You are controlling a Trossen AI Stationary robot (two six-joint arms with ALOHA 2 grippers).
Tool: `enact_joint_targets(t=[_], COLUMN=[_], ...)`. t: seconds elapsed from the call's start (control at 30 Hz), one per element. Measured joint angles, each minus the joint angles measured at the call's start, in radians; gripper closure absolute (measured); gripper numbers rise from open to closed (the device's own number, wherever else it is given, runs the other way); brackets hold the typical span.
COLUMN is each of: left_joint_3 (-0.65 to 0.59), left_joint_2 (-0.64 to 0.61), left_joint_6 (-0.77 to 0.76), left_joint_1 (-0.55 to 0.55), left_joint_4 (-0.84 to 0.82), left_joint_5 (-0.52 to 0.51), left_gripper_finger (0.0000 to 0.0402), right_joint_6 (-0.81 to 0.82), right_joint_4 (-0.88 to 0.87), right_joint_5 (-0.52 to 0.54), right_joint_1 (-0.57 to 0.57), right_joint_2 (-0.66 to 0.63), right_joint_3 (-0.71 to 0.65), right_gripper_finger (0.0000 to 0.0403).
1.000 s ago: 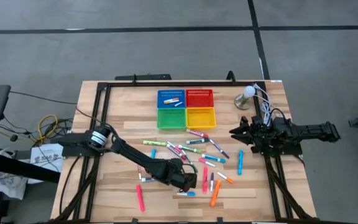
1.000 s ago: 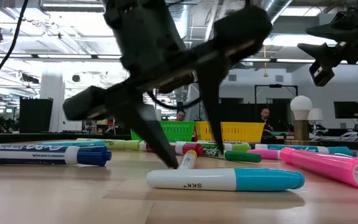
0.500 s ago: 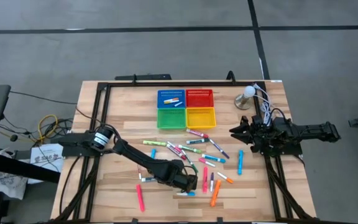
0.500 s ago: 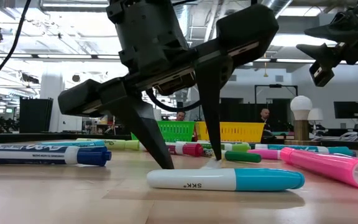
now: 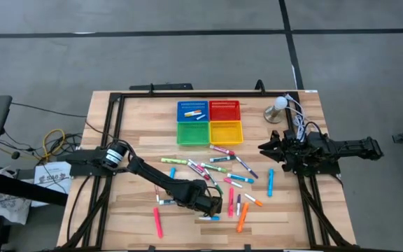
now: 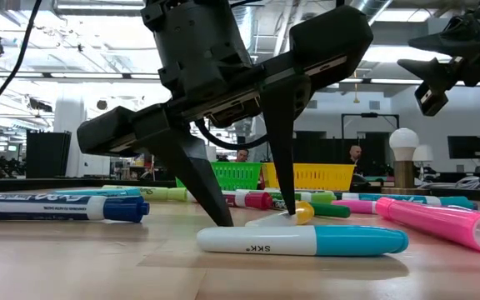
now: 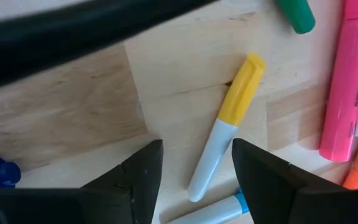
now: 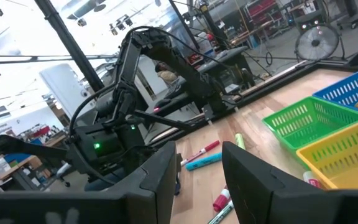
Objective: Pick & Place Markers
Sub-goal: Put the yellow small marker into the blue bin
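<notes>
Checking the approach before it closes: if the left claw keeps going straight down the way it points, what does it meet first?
The white-barrelled yellow-capped marker, lying flat between the open fingers of the left claw. The fingertips seem to be at the wooden table already, so almost no travel looks left.

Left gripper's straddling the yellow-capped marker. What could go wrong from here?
1. The left gripper stands open with only the white tail of the yellow-capped white marker between its fingers; closing there may pivot or squirt it out.
2. A white marker with a light-blue cap lies right beside the fingertips and could be nudged or pinched too.
3. The fingertips look down at the wooden table; going lower may scrape it.
</notes>
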Motion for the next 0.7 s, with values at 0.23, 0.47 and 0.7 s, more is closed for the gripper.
enact_joint_targets(t=[0.23, 0.47, 0.7], left_joint_3=[0.0, 0.001, 0.001], left_joint_2=[-0.001, -0.002, -0.002], left_joint_6=[0.013, 0.038, 0.062], left_joint_1=[0.001, 0.001, 0.001], left_joint_4=[-0.071, -0.09, -0.09], left_joint_5=[-0.07, -0.075, -0.078], left_gripper_finger=[0.0205, 0.0205, 0.0205], right_joint_6=[0.0, 0.01, 0.019], right_joint_4=[0.0, 0.001, 0.001], right_joint_5=[0.0, 0.0, 0.0], right_joint_1=[0.0, 0.0, 0.0], right_joint_2=[0.0, 0.0, 0.0], right_joint_3=[0.0, 0.0, 0.0], right_gripper_finger=[0.0283, 0.0283, 0.0283])
